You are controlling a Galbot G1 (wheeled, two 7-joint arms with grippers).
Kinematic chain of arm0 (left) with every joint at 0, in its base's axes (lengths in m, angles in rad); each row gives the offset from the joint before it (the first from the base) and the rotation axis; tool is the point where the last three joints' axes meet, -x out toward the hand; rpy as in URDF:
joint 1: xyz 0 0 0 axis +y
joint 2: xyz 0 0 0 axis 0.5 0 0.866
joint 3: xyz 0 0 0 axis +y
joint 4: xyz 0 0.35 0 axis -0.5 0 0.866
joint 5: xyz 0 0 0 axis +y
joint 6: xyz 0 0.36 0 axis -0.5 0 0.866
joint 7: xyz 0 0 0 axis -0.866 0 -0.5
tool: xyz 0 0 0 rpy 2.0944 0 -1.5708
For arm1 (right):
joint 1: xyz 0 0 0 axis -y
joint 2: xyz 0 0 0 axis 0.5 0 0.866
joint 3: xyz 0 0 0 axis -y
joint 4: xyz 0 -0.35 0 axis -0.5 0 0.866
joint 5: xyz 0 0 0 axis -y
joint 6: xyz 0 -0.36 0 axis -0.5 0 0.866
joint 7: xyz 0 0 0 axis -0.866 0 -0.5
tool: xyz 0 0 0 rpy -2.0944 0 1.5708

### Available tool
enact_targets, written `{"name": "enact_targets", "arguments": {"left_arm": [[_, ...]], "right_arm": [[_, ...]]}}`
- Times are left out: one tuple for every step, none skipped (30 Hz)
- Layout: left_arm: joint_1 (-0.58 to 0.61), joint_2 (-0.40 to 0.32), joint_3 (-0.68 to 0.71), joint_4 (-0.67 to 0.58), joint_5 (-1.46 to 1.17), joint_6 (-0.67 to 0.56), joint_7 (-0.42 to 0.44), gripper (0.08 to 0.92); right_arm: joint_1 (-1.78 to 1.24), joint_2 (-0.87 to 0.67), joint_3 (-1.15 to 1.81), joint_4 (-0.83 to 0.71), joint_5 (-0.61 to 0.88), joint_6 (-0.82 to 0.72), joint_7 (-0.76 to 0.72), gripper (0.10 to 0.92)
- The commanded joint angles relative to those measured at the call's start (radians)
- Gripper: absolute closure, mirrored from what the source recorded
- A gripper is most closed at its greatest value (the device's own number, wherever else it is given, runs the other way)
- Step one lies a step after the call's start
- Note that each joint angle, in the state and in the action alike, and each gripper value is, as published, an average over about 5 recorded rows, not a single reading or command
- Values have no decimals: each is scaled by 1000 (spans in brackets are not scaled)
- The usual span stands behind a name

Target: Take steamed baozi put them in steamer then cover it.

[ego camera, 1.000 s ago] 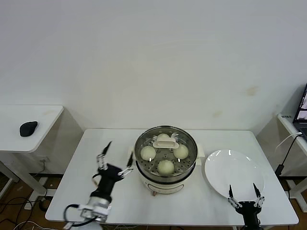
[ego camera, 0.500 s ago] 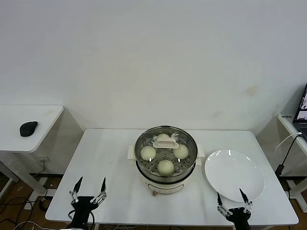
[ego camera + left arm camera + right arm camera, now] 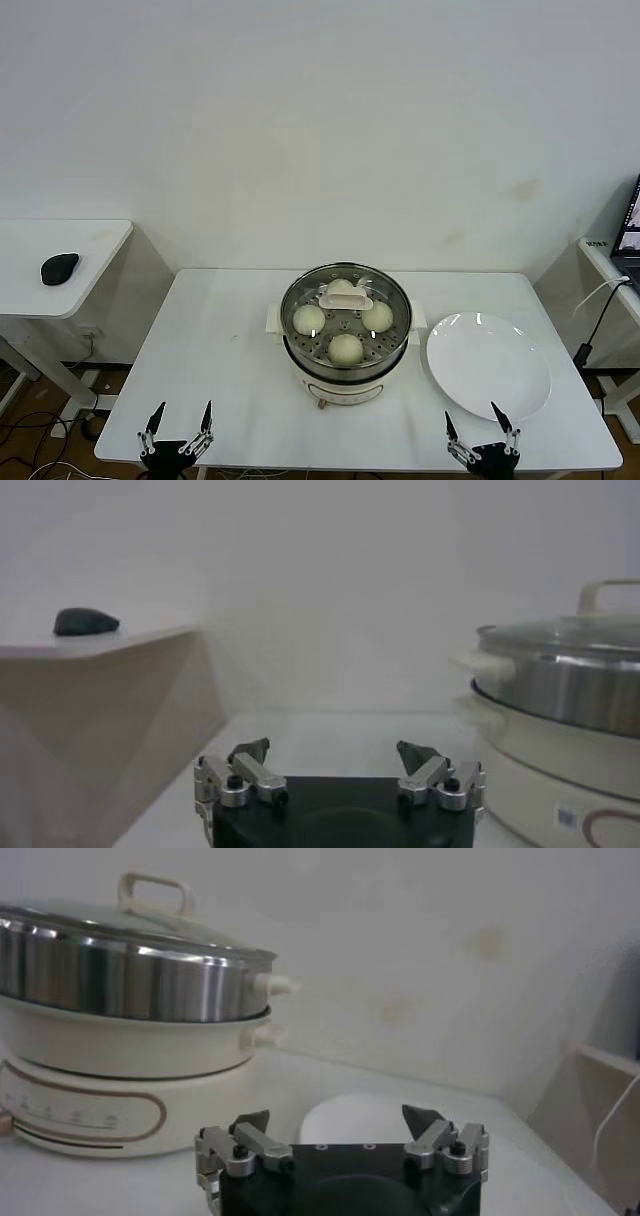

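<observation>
The steamer (image 3: 345, 352) stands mid-table on its cream base. Several steamed baozi (image 3: 346, 347) lie on its perforated tray. The glass cover (image 3: 345, 296) with its cream handle sits on the pot. The steamer also shows in the left wrist view (image 3: 560, 695) and the right wrist view (image 3: 130, 978). My left gripper (image 3: 180, 425) is open and empty at the table's front left edge. My right gripper (image 3: 481, 435) is open and empty at the front right edge, near the plate. Both also show in their wrist views (image 3: 335, 757) (image 3: 338, 1123).
A flat white plate (image 3: 488, 365) lies right of the steamer, also seen in the right wrist view (image 3: 370, 1118). A side table (image 3: 60, 265) with a black mouse (image 3: 58, 267) stands to the left. A cable (image 3: 600, 300) hangs at the far right.
The left gripper has drawn back from beside the steamer down to the table's front left edge. The right gripper has sunk slightly lower and leftward. The steamer and cover have not moved.
</observation>
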Motion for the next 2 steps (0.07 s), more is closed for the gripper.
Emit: {"name": "enact_targets", "arguments": {"left_arm": [[22,-7,-7,24,-21,-4,24,177],[22,-7,-6,25,-20,-3,25,177]], "right_arm": [[-35,-18,-22,28,21,-9,5,203],[-35,-18,-24,29,21,-10,7,203]]}}
